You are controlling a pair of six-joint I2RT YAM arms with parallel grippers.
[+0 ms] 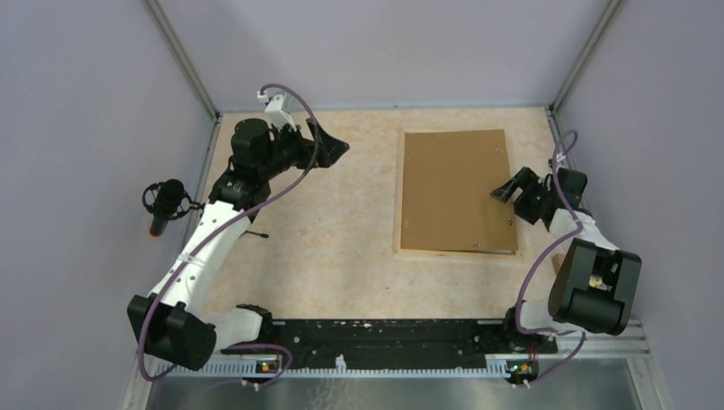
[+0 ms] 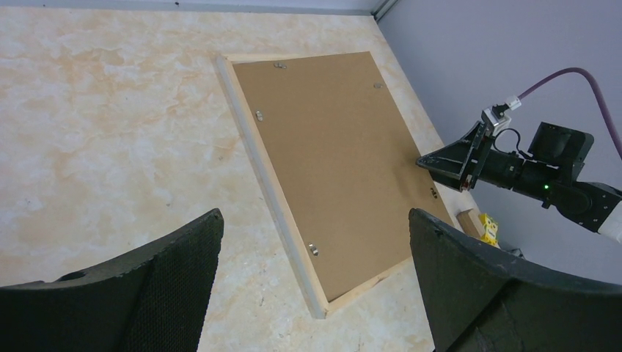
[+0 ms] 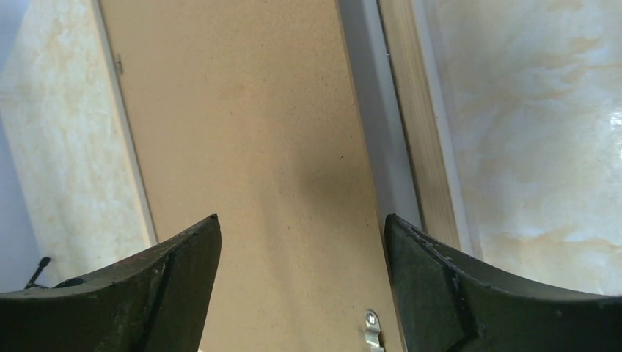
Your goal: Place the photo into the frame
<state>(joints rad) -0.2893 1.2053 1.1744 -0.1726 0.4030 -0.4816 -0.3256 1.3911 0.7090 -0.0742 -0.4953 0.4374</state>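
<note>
The frame (image 1: 399,192) lies flat on the table right of centre, its pale wooden strips around a plain brown backing board (image 1: 457,190). The photo is hidden. My left gripper (image 1: 331,147) is open and empty at the far left, well away from the frame. In the left wrist view (image 2: 314,213) it looks down at the frame's near strip (image 2: 268,183) and the board (image 2: 337,161). My right gripper (image 1: 505,190) is open and empty, just above the board's right edge. In the right wrist view (image 3: 301,217) its fingers straddle the board (image 3: 242,110) beside the wooden strip (image 3: 422,147).
Small metal clips (image 3: 372,326) sit along the frame's inner edge. A black microphone (image 1: 166,201) hangs off the table's left side. A small brown and yellow box (image 2: 477,224) lies beyond the frame's right side. Grey walls close three sides.
</note>
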